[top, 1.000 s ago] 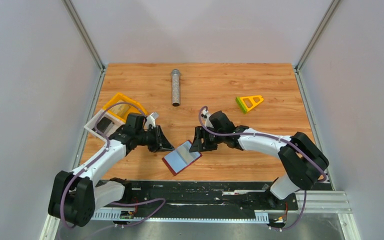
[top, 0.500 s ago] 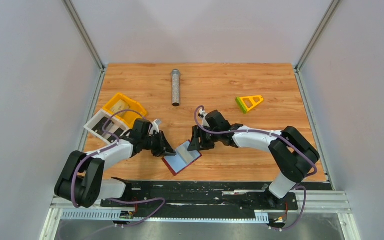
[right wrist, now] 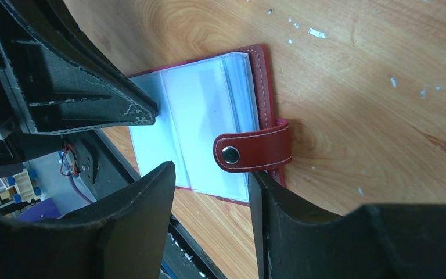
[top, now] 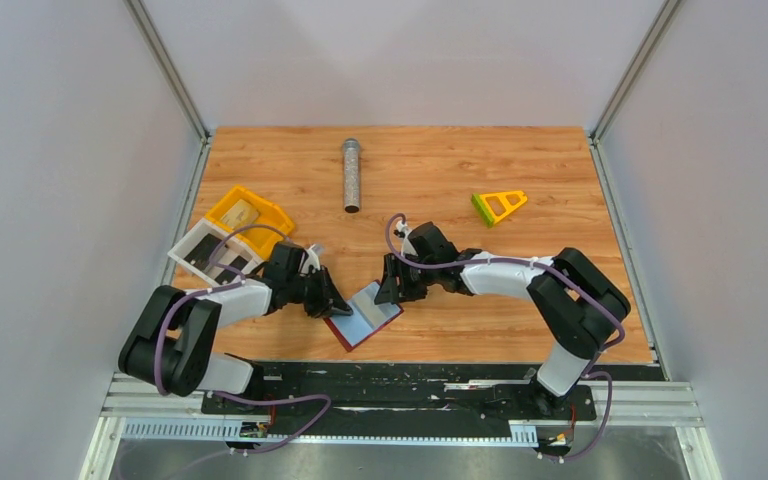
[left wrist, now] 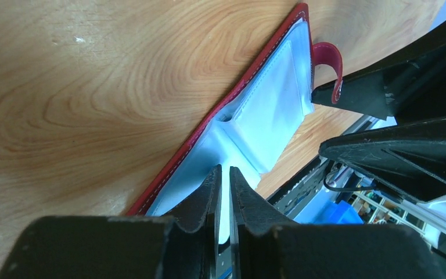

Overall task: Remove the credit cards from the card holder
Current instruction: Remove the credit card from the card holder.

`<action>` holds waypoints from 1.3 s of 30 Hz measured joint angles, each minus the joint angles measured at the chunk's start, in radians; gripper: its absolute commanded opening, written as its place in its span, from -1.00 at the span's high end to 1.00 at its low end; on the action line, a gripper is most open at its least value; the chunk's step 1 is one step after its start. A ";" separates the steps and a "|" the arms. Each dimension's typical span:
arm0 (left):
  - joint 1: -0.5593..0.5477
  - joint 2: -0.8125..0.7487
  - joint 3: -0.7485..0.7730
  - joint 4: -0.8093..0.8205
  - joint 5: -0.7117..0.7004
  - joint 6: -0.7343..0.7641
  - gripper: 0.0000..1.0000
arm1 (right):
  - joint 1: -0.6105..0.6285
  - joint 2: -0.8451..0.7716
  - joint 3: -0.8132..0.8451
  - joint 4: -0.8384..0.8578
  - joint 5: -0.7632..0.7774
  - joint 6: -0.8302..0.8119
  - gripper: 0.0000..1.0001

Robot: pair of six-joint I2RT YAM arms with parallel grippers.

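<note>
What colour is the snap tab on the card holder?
The snap tab is dark red with light stitching; best in right wrist view.

Overhead wide; both wrists close on card holder (right wrist: 203, 110).

Metal tube (top: 351, 176) far centre; triangle piece (top: 499, 206) right; yellow tray (top: 272, 214), white tray (top: 184, 245) left.

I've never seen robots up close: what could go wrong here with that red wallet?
The left gripper seems to pinch an inner pocket of the card holder; pulling might stretch it or drag the holder off the table's near edge. The right gripper, open around the snap tab, could bump the left one.
</note>
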 measured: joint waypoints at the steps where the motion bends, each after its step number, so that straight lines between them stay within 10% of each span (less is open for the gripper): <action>1: 0.000 0.007 -0.001 0.008 0.000 0.000 0.67 | 0.000 0.003 0.000 0.006 -0.003 0.001 0.00; 39: 0.000 0.042 -0.025 0.091 0.014 -0.015 0.67 | 0.052 0.046 0.017 0.065 -0.090 0.061 0.16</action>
